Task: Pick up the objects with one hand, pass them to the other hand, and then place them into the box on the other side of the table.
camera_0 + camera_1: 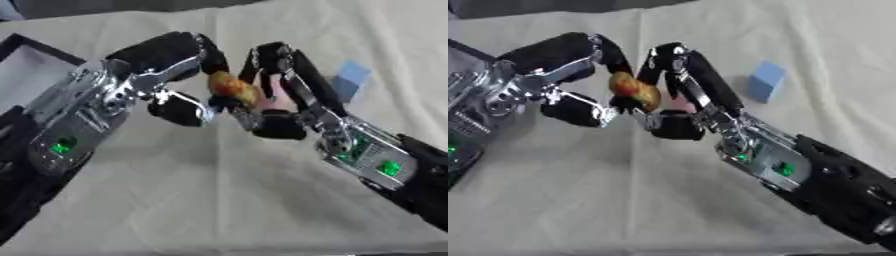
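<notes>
Both hands meet above the cloth-covered counter (219, 200), and between them sits a small rounded yellow-orange object (231, 86) with a reddish patch — it looks like a toy fruit or a bit of bread, though I cannot tell which. The right hand (677, 107) has its fingers (702, 75) curled over the far side of the object and its thumb closed in below, so it is holding the piece. The left hand (171, 82) comes in from the other side with its fingers arched over the top and its thumb (179, 109) low beneath; the fingertips appear to touch the object, but whether they have truly closed on it I cannot tell.

Judging by its size and how it rides high in the fingertips, the object is probably light. Its rounded, smooth-looking skin is likely to roll or slip if pinched off-centre. The best hold seems to be across its middle, thumb underneath and fingers opposite — on the side the right hand leaves bare.

Beyond the right hand's fingers a light blue block (765, 81) rests on the counter. A dark-edged box (26, 55) shows behind the left wrist.
</notes>
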Robot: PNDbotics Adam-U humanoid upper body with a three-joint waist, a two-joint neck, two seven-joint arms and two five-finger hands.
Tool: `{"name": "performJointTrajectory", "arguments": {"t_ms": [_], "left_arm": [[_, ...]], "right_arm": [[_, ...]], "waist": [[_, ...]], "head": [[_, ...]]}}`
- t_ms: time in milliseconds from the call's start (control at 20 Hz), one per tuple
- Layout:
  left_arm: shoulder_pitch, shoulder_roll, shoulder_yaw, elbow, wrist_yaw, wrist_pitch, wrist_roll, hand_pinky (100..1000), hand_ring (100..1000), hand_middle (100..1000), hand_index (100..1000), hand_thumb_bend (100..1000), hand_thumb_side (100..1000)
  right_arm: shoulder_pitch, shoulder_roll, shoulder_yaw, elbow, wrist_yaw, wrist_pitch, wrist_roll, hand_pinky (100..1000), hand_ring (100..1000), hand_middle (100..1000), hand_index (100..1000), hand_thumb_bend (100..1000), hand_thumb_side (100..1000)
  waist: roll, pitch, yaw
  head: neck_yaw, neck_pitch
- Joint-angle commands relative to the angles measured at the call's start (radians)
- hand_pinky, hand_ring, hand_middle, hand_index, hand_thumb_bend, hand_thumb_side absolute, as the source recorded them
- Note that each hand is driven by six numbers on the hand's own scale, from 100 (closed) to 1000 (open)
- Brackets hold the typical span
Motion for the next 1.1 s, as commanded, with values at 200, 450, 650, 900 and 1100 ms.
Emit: {"name": "performJointTrajectory", "arguments": {"t_ms": [200,450,650,900,1100], "left_arm": [[-0.024,-0.003,0.008,-0.041,0.045,0.022,0.025,771,645,506,456,100,265],[-0.023,-0.003,0.008,-0.037,0.06,0.039,0.02,771,638,483,447,100,182],[-0.022,-0.004,0.01,-0.034,0.062,0.049,0.02,763,627,461,423,100,165],[-0.018,-0.005,0.015,-0.014,0.032,0.06,0.023,752,598,450,414,100,140],[-0.016,-0.006,0.021,0.009,0.01,0.057,0.029,744,590,436,401,100,124]], "right_arm": [[-0.006,-0.009,0.001,-0.011,0.011,0.033,0.006,241,511,473,482,219,100],[-0.002,-0.01,0.0,-0.011,0.024,0.069,-0.017,278,538,501,519,287,100],[-0.001,-0.009,0.004,-0.011,0.028,0.081,-0.031,284,546,509,528,314,100],[0.001,-0.01,0.004,-0.011,0.034,0.082,-0.045,325,589,558,576,400,100],[0.002,-0.012,0.005,-0.011,0.05,0.09,-0.04,400,668,642,643,554,100]], "waist": [[0.006,-0.008,0.004],[0.005,-0.009,0.004],[0.005,-0.01,0.004],[0.005,-0.011,0.002],[0.005,-0.012,0.002]], "head": [[0.0,0.005],[0.002,0.005],[0.004,0.005],[0.006,0.005],[0.006,0.005]]}}
